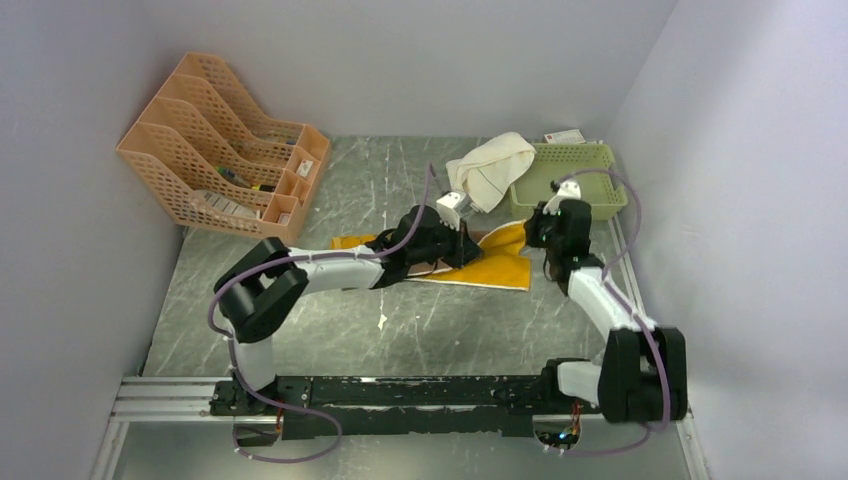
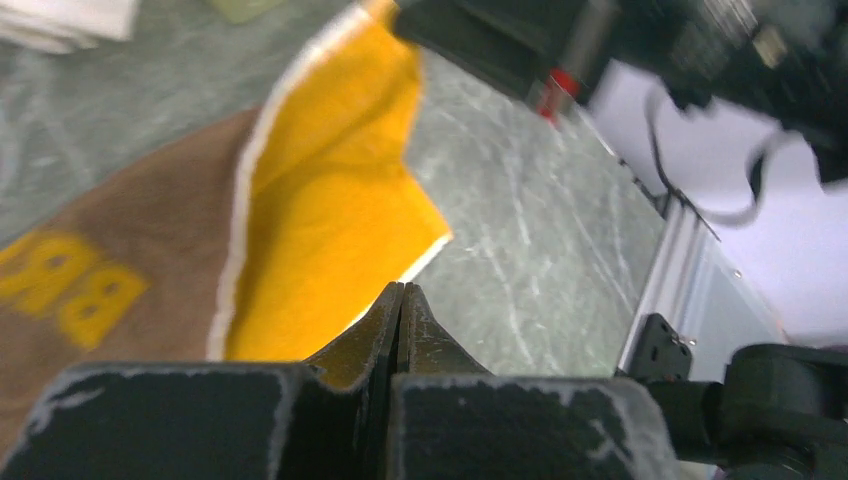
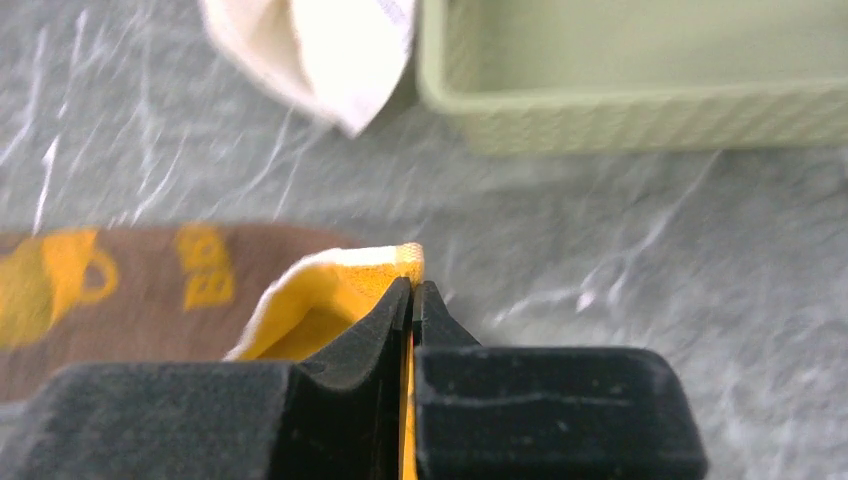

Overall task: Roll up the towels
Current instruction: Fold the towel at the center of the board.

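The mustard-yellow and brown towel (image 1: 495, 265) lies mid-table, its right end turned over so the yellow side shows. My right gripper (image 1: 545, 238) is shut on the towel's far corner (image 3: 395, 262), with yellow cloth showing between its jaws (image 3: 412, 295). My left gripper (image 2: 401, 292) is shut, its tips at the near edge of the yellow flap (image 2: 330, 200); no cloth shows between the jaws. In the top view the left gripper (image 1: 468, 250) rests over the towel's middle. The cream-white towel (image 1: 490, 168) lies bunched behind, one end draped over the basket rim.
A green basket (image 1: 590, 185) stands at the back right, just beyond my right gripper. An orange file rack (image 1: 215, 145) holding small items fills the back left. Walls close in on both sides, and the rail with the arm bases runs along the near edge.
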Robot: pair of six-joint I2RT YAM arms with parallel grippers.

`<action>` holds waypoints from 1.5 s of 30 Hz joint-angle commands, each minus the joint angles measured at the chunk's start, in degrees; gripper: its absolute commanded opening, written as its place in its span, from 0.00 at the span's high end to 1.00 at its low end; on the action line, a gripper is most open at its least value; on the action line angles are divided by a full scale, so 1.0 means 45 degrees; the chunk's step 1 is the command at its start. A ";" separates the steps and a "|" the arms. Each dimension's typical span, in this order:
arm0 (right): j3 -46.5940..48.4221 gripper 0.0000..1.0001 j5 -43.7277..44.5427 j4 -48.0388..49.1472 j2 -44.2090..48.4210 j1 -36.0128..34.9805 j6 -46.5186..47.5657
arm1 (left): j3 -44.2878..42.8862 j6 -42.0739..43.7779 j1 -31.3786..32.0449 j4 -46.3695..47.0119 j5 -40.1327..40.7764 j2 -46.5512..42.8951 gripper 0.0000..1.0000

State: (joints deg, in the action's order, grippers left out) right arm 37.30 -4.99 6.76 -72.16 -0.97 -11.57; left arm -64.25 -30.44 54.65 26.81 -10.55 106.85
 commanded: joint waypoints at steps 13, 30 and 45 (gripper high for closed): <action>-0.2444 0.64 0.0615 -0.0806 0.4766 -0.1104 -0.0525 | 0.1085 0.0664 -0.1027 -0.2037 0.1280 -0.1689 0.93; -0.0744 0.00 -0.3832 -0.1111 0.2512 0.1054 -0.6681 | -0.0002 0.1910 -0.2048 -0.3729 -0.0892 -0.1676 0.84; 0.0340 0.00 -0.6136 -0.7320 0.2030 0.6090 -1.2501 | -0.2216 0.8779 0.0531 -0.3212 -0.0981 -0.0456 0.22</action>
State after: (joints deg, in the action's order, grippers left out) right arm 38.59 -29.74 -13.04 -63.61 24.86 -63.72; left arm -72.38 -5.21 55.79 10.81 -13.23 103.63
